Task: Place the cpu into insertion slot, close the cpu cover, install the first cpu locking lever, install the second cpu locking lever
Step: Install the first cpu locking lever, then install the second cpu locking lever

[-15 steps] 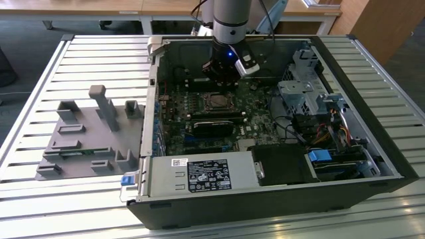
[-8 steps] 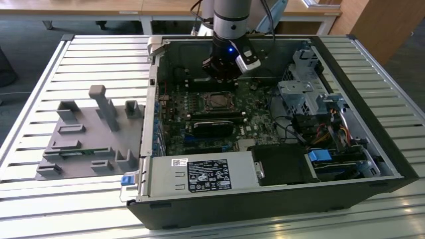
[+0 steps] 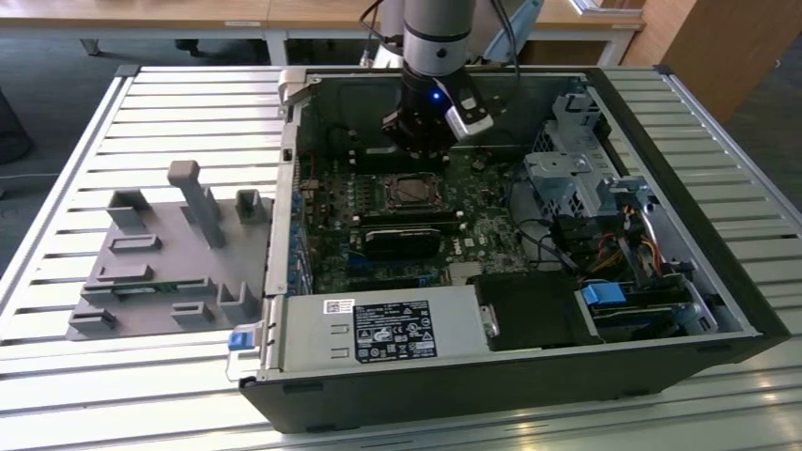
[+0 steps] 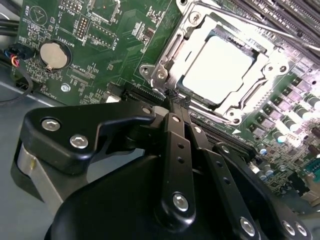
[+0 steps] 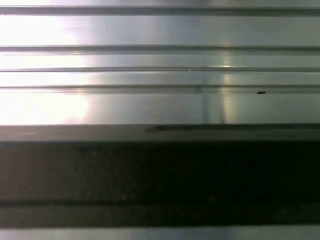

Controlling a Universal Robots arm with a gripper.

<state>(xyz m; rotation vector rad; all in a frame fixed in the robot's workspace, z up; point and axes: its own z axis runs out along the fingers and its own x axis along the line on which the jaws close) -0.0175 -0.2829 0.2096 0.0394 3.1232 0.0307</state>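
You are looking at a cpu (image 4: 216, 70), a flat silver square, sitting in the slot (image 4: 250, 47) with the cover (image 4: 176, 44) lying closed around it, its window framing the chip's face. The gripper (image 4: 176, 100) is hanging just beside the slot, at the corner nearest a round coin cell (image 4: 53, 55), fingers drawn together with nothing between them. In the exterior view the gripper (image 3: 418, 150) is standing over the board (image 3: 329, 221) inside the open case (image 3: 739, 310), right by the slot (image 3: 411, 192). A thin lever (image 4: 235, 17) is running along the slot's far edge; whether it is latched you cannot tell. By judgement, the chip is being light, rigid and fragile: you are better off handling it by its edges. The lever is looking springy and slim, so you are better pressing it near its free end.
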